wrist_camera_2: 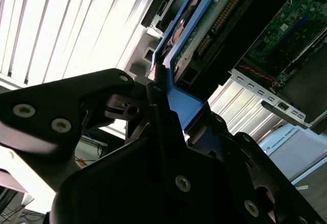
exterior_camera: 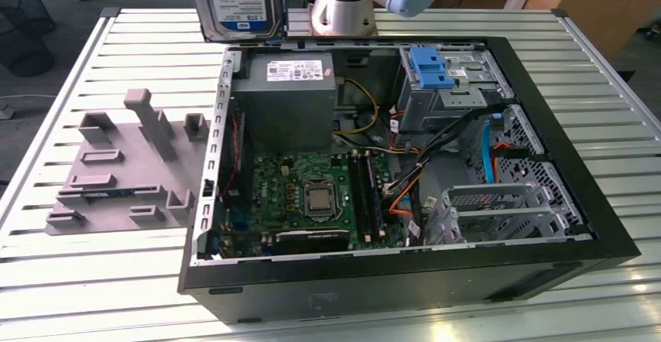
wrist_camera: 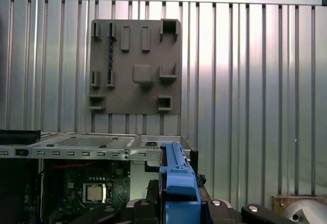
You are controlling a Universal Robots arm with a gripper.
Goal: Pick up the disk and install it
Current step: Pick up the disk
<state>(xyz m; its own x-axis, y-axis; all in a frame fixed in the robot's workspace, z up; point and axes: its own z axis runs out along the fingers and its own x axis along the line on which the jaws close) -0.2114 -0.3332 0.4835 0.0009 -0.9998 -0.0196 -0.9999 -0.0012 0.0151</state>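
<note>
Arm: in the exterior view the arm (exterior_camera: pixel 346 1) rises from the far edge of the slatted metal surface (exterior_camera: pixel 155 32), just behind the open computer case (exterior_camera: pixel 413 280). Its pale blue joint cap sits at the top edge of that view.

Pincer: in both wrist views the black pincer (wrist_camera_2: pixel 162 94) (wrist_camera: pixel 178 193) is clamped on the disk's blue carrier frame, one finger against each side.

Disk: the disk (exterior_camera: pixel 235 1) is held in the air, upright on edge, with its white-and-blue label facing the exterior camera. It hangs above the case's far corner on the exterior view's left, clear of the surface. The second wrist view shows its circuit-board side (wrist_camera_2: pixel 204 27).

Case: it lies on its side with the panel off. The green motherboard (exterior_camera: pixel 299 195) and the grey metal box (exterior_camera: pixel 284 98) are exposed.

Drive bay: a blue latch bracket (exterior_camera: pixel 431 67) sits in the cage at the case's far corner on the exterior view's right, well apart from the disk.

Fixture plate: a grey plate (exterior_camera: pixel 114 179) (wrist_camera: pixel 135 66) with raised blocks and slots lies on the surface beside the case, on the exterior view's left.
</note>
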